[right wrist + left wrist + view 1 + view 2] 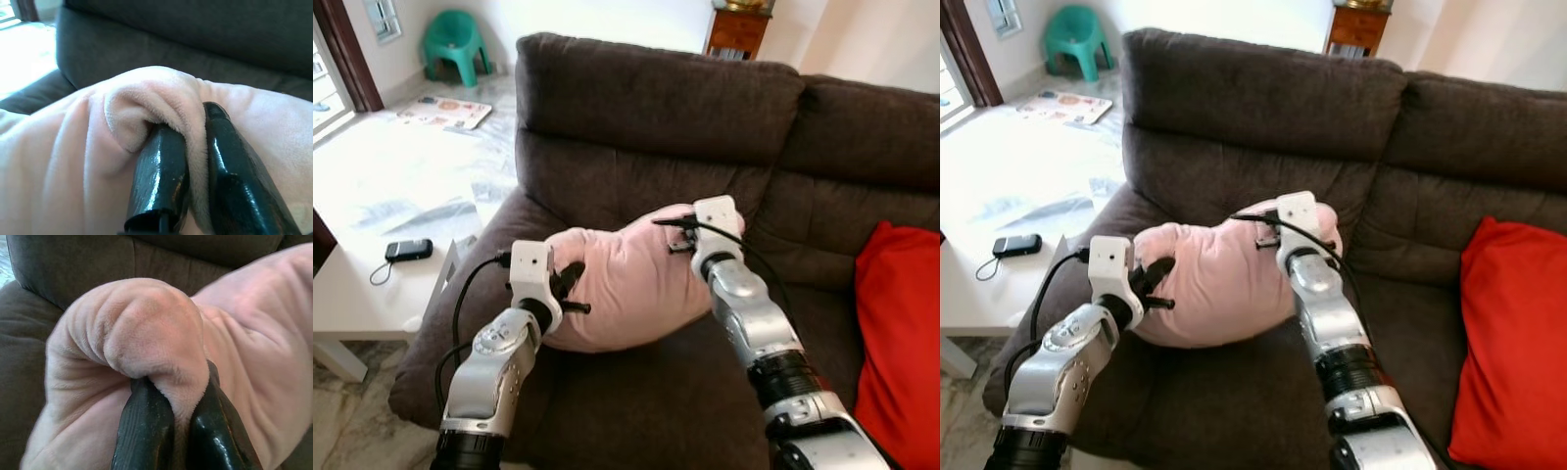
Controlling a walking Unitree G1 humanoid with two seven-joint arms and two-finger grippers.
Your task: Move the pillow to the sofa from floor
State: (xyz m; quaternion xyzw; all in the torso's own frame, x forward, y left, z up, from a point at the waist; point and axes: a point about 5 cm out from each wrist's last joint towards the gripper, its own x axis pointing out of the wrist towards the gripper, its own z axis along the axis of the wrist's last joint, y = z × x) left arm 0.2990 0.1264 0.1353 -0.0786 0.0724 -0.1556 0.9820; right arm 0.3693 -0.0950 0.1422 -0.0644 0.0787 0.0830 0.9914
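Over the sofa seat: two end effectors, one pillow between them.
Left end effector (178,431): pinching a bunched fold of the pink pillow (631,279), both black fingers (144,431) pressed together on the plush with fabric squeezed in the gap.
Right end effector (195,181): clamped likewise on a rolled edge of the pillow, fingers (159,176) closed on a thin ridge of fabric.
Grip sites: left end effector at the pillow's left end, right end effector at its upper right corner, seen from the head views.
Pillow: pale pink, soft and creased, held at both ends over the left part of the sofa (656,108) seat, in front of the backrest; whether resting on the cushion or just above it, cannot tell.
Arms: silver, reaching forward from the lower edge of the head views, white wrist blocks and black cables at each wrist.
Sofa: dark brown, plush, with a padded left armrest.
Red cushion (901,333): upright on the right part of the sofa seat, well apart from the pillow.
Desk (362,294): white, low, just beside the sofa's left armrest.
Black device (408,251): small, flat on the desk, thin cord trailing from it.
Floor: pale marble beyond the desk.
Green plastic chair (457,42): far back by the wall.
Flat printed item (445,112): lying on the floor near the chair.
Wooden cabinet (737,31): behind the sofa back.
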